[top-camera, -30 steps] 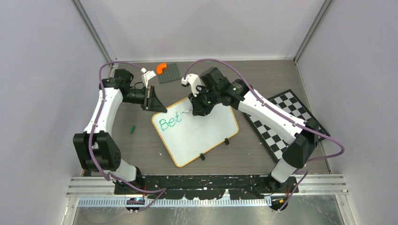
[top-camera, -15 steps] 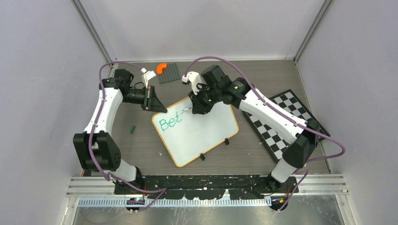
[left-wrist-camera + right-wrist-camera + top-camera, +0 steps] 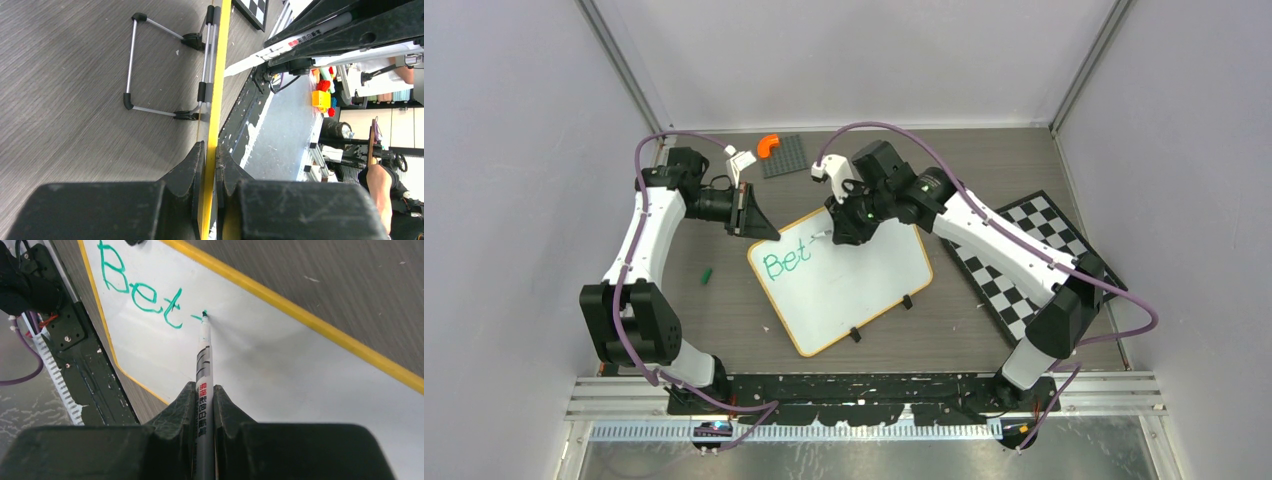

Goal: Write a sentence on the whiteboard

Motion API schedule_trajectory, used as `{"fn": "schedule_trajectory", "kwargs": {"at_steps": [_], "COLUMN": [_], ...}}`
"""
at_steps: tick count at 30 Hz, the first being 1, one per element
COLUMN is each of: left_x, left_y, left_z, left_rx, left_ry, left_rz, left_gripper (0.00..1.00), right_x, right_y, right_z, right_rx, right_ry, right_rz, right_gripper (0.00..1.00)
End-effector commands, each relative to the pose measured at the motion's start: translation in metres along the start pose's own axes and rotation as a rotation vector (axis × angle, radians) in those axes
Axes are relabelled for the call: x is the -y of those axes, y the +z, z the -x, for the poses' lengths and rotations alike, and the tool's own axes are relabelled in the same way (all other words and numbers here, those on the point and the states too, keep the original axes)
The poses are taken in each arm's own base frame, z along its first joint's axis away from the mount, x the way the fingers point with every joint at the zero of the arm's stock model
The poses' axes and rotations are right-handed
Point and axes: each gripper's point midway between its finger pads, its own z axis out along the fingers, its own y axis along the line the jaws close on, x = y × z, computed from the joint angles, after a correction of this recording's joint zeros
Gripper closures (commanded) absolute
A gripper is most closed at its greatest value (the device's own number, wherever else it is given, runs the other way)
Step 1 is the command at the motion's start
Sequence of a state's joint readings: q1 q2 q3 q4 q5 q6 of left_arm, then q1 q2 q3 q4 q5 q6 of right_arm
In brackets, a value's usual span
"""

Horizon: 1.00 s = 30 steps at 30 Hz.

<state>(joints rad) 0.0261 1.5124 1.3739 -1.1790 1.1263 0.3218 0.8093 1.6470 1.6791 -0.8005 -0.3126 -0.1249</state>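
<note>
Whiteboard (image 3: 854, 290) lies skewed at the middle of the desk (image 3: 724, 315), one corner pointing to about nine o'clock. My left tool (image 3: 754, 215) is clenched on the yellow rim at that corner, and its wrist view shows the rim edge-on between the jaws. My right tool (image 3: 839, 235) grasps a marker (image 3: 204, 365), its tip touching the board just past the green writing (image 3: 140, 290), which reads "Bet" plus a short stroke. At three o'clock lies a checkerboard (image 3: 1024, 260).

Whiteboard (image 3: 864, 285): white, thin orange-tan rim, rounded corners, black clip feet on its 5 o'clock edge. Mid-table, long side angled toward 2 o'clock.
Sentence (image 3: 786, 263): green handwriting, unfinished, reads "Bet" plus a short stroke, at the board's 9 o'clock corner.
</note>
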Motion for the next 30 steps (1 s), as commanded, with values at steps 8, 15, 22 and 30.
{"fn": "schedule_trajectory", "kwargs": {"at_steps": [8,15,22,30], "left_x": [0.0,0.0,0.0,0.001], "left_y": [-0.001,-0.001,-0.002,-0.001], "left_z": [-0.001,-0.001,-0.001,-0.002], "left_rx": [-0.012,-0.011,-0.009,-0.011], "left_ry": [-0.007,-0.009,-0.007,-0.008], "left_rz": [0.024,0.024,0.027,0.025], "left_gripper": [1.0,1.0,1.0,1.0], "right_x": [-0.005,-0.003,0.003,-0.003], "right_y": [-0.005,-0.013,-0.024,-0.03], "right_z": [-0.011,-0.014,-0.004,0.006], "right_rx": [0.013,0.007,0.019,0.045], "right_ry": [0.007,-0.009,-0.035,-0.03], "right_rz": [0.014,-0.004,-0.043,-0.019], "right_gripper": [1.0,1.0,1.0,1.0]}}
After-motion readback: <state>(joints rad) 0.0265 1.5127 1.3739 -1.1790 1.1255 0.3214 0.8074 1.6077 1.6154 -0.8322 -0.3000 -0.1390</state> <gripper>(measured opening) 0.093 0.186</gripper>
